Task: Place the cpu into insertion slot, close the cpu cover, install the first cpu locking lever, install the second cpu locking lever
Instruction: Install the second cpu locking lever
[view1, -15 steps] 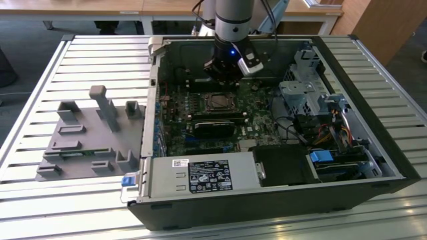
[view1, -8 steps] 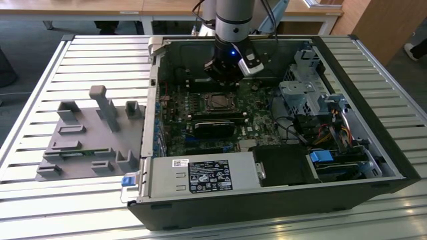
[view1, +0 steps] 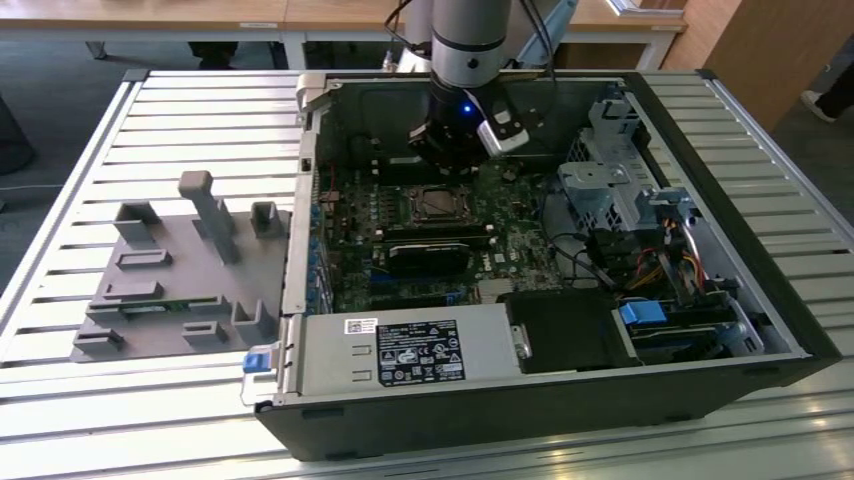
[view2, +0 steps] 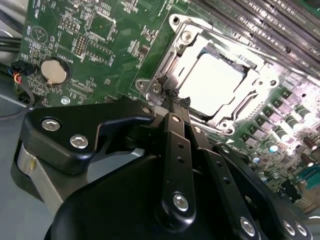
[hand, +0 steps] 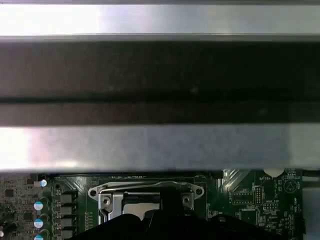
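The cpu (view2: 215, 82) lies flat in the insertion slot (view1: 434, 205), its pale metal face glaring under the light. The silver cpu cover (view2: 172, 62) lies down around the chip as a frame. My gripper (view2: 177, 100) is shut, its black fingertips pressed together at the frame's edge near one corner. I cannot tell whether they touch a locking lever. In the exterior view the gripper (view1: 461, 160) hangs just behind the socket inside the open computer case. The first wrist view shows the cover (hand: 145, 192) and a black finger (hand: 170, 205) in front of it.
The case wall (hand: 160, 80) stands close behind the socket. Memory slots (view2: 260, 25), a coin battery (view2: 54, 71) and a black card (view1: 427, 250) surround it. A drive cage (view1: 614, 180) and a power supply (view1: 400, 350) fill the case. A grey fixture (view1: 174, 270) sits on the slatted table.
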